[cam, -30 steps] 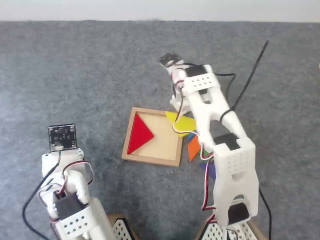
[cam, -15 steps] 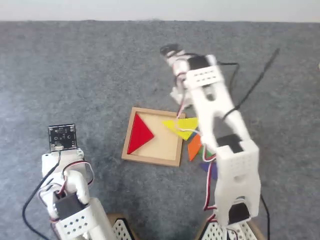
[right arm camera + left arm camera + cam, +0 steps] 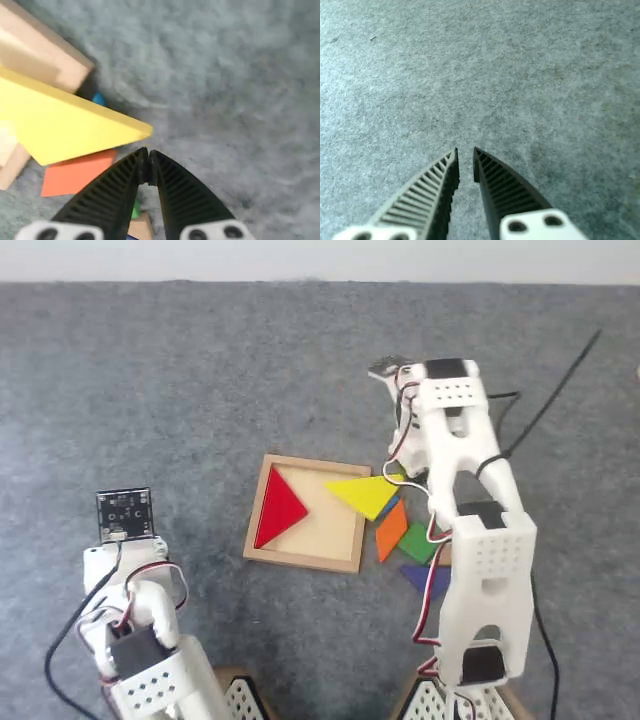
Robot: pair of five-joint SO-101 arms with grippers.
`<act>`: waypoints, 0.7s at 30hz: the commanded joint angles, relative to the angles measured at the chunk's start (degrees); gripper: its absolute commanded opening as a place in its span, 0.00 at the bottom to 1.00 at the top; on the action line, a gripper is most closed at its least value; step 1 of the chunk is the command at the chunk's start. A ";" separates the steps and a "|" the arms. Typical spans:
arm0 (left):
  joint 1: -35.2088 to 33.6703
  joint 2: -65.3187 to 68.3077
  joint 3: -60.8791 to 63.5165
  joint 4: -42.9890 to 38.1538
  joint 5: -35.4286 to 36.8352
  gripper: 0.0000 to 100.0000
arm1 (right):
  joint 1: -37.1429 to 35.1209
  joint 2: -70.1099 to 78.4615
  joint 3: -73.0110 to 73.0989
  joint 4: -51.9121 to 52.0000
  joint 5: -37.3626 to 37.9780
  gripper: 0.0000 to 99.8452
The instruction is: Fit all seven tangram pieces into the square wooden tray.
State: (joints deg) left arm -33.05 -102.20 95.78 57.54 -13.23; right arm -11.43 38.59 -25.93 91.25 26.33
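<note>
Grey felt-like table [image 3: 150, 370]. Near its middle, square wooden tray [image 3: 300, 558] with a shallow rim. Inside, along tray's left edge: large red triangle [image 3: 278, 508], lying flat. Across tray's right rim: large yellow triangle [image 3: 368, 494], part in, part out. On table just right of tray: orange piece [image 3: 391, 531], green piece [image 3: 418, 543], blue piece [image 3: 418, 580], bunched close, partly under right arm.

Right gripper [image 3: 148, 161]: pinched closed on nothing, tips just beside yellow triangle's outer corner. Left gripper [image 3: 465, 159]: over bare table toward front left corner, all but closed, holding nothing.

Handling, judged: light, stiff, smooth-faced wood, apt to slide. Best nudged at an edge, or pinched across thin sides near a corner.

High view: whole layout. Right wrist view adds: yellow triangle propped up off rim, orange piece partly tucked beneath; not legible from above.
</note>
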 commanded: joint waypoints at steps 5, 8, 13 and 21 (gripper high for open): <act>-0.18 -0.62 -2.59 0.18 -0.62 0.06 | -6.99 -0.66 -0.18 -0.04 -1.41 0.01; -0.18 -0.62 -2.59 0.18 -0.62 0.06 | -9.10 -0.92 -0.18 -0.04 -3.43 0.01; -0.18 -0.62 -2.59 0.18 -0.70 0.06 | -12.79 -0.75 -0.18 -0.22 -5.63 0.01; -0.18 -0.62 -2.59 0.18 -0.70 0.06 | -9.98 -6.55 -1.41 1.89 -6.07 0.01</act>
State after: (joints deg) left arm -33.05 -102.20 95.78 57.54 -13.23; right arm -23.91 38.07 -26.02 91.43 20.62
